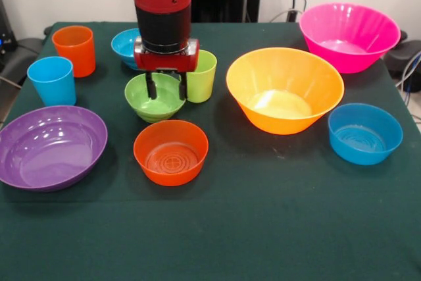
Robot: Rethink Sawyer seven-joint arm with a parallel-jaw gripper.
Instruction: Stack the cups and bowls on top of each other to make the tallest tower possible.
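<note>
My gripper (166, 86) hangs open over the small green bowl (155, 102), its fingers (151, 85) dipping to the bowl's rim. Just right of that bowl stands the lime green cup (202, 77). At the left are the orange cup (74, 49) and the light blue cup (52, 81). A small blue bowl (123, 45) sits partly behind the arm. The medium orange bowl (171, 152) lies in front of the green one. Each piece stands alone; no tower shows.
The purple bowl (51, 147) fills the front left. Right of centre are the large yellow-orange bowl (284, 90), the medium blue bowl (365, 133) and, at the far right corner, the pink bowl (348, 35). Dark green cloth (217, 235) covers the table.
</note>
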